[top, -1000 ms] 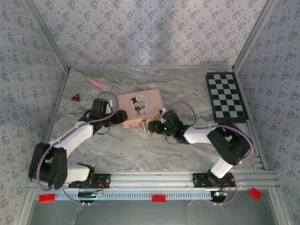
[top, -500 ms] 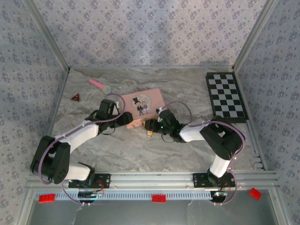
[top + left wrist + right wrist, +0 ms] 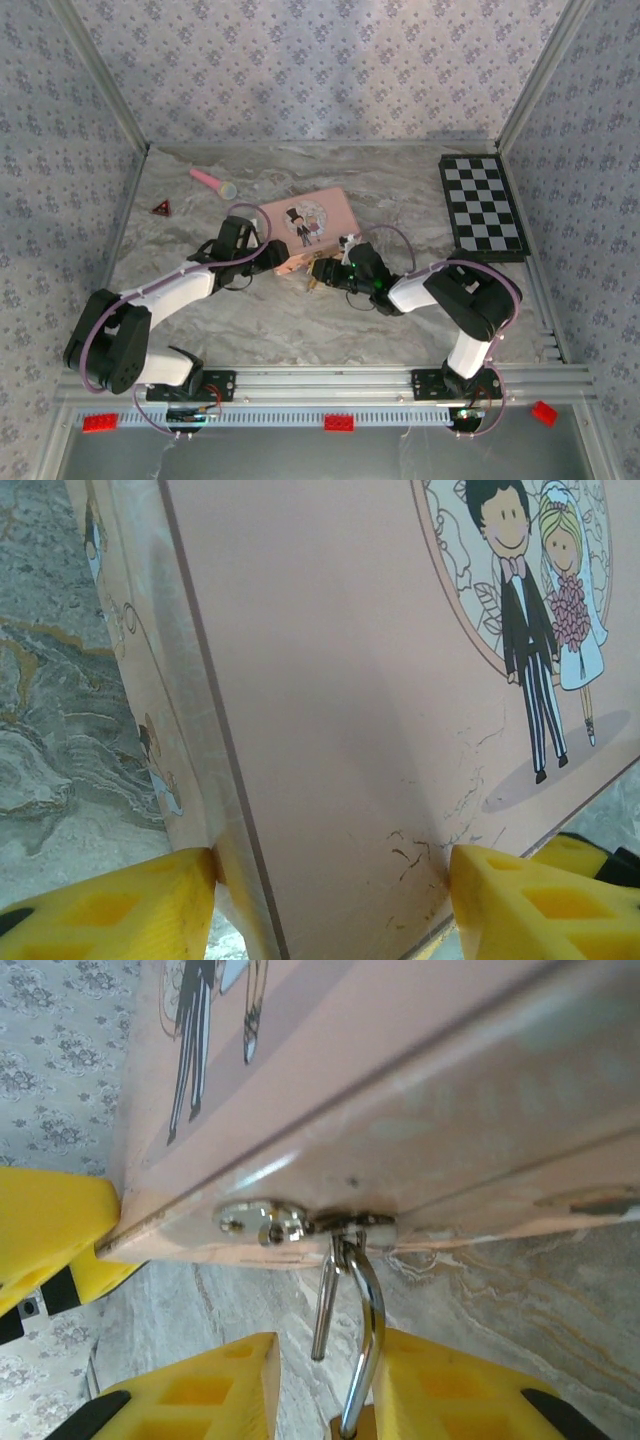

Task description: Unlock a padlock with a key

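Observation:
The small brass padlock (image 3: 314,284) hangs by its silvery shackle (image 3: 368,1300) from the hasp (image 3: 265,1222) on the front of the pink picture tin (image 3: 305,222). One shackle leg ends free below the hasp. My right gripper (image 3: 325,1380) straddles the shackle and the brass body. Its right pad touches the shackle, and a gap shows at the left pad. My left gripper (image 3: 333,880) is part open at the near left corner of the pink tin (image 3: 350,680), with a yellow finger on either side of it. The key is hidden.
A chessboard (image 3: 484,207) lies at the back right. A pink toy microphone (image 3: 213,181) and a red triangle piece (image 3: 160,208) lie at the back left. Red bricks (image 3: 338,422) sit on the front rail. Patterned walls close the table on three sides.
My left gripper slid right along the tin and now straddles its corner, and the tin has turned a little. My right gripper turned at the padlock and its jaws narrowed.

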Available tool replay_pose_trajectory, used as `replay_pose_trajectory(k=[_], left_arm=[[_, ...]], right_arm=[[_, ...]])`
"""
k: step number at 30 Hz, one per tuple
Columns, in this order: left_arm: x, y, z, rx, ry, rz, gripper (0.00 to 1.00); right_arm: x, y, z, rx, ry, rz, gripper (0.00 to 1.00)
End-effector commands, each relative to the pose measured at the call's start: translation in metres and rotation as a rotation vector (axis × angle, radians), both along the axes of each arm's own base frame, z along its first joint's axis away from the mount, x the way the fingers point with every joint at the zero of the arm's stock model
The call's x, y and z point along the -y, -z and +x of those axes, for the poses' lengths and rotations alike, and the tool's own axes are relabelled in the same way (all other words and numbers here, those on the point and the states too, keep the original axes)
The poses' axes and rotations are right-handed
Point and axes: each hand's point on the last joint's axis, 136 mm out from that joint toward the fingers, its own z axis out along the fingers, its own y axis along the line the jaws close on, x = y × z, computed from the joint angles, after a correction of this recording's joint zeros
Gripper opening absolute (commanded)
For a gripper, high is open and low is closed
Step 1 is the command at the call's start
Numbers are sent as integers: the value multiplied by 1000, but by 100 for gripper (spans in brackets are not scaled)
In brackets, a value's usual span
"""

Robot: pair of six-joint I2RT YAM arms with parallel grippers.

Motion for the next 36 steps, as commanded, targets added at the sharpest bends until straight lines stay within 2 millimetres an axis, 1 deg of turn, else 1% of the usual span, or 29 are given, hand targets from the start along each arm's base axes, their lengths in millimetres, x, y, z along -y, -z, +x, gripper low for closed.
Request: replay_pose_trajectory(k=[1,4,6,14,18,20,28,36], left_arm=[[8,-2,-6,0,20,-24,62],[8,-1,-6,-3,16,-24,62],[9,-2,-5,-2,14,-31,62],[11,-3,-6,-7,7,-32,62],[11,-2,-8,-8,9,-31,62],[10,-2,-9,-9,7,-32,62],[12,-3,-11,-5,10,-37,62],[15,-4,-12,-5,15,-40,62]], right_arm=[[8,13,-12,-63,8,-9,30],[11,13,-15,-56,6,-18,30],[12,12,-16,-50,5,-14,27],[2,7,-12,-66,-10,54,21],[3,8,-10,-67,-5,51,19],[4,11,-10,-70,0,44,20],[12,22,-3,-56,48,2,27],[10,23,11,5,57,10,27]])
